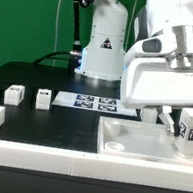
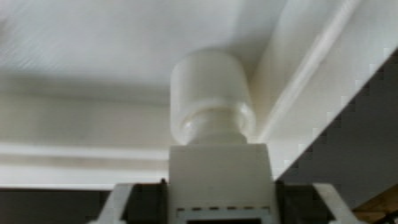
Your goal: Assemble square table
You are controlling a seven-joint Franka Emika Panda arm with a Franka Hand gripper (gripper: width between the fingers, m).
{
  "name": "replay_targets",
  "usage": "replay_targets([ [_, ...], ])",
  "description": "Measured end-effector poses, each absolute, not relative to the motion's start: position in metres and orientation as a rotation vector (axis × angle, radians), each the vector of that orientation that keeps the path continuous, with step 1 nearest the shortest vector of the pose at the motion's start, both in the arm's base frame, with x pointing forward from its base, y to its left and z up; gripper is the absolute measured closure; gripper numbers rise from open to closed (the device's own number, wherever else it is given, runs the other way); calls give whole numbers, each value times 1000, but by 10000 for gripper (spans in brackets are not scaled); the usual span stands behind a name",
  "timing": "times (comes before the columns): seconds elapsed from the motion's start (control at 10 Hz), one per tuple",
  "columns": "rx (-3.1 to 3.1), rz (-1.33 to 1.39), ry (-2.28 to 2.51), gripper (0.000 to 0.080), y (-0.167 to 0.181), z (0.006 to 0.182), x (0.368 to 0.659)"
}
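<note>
White leg post (image 2: 217, 95), base seemingly cropped.

Seen at the exterior view's right as a bulky white plastic-shelled robot arm (image 1: 162, 19) with a grey metal wrist ring. Bent forward and down, hanging low. Ends in a boxy white two-finger gripper (image 1: 184, 127), pointed downward. Clamped, with the jaws partway in, on a small white tagged leg post (image 2: 214, 100). Gripped by its square end in the wrist view, round end pointing away from the wrist.
</note>
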State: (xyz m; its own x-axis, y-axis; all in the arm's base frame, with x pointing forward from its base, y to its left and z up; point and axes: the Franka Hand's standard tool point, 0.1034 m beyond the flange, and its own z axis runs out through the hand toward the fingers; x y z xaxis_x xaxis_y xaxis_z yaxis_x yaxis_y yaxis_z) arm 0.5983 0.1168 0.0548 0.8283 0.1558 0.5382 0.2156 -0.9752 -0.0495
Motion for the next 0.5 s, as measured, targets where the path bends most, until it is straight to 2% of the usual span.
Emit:
replay_targets([
  [0.5, -2902, -833, -295, 508, 116, 54, 599],
])
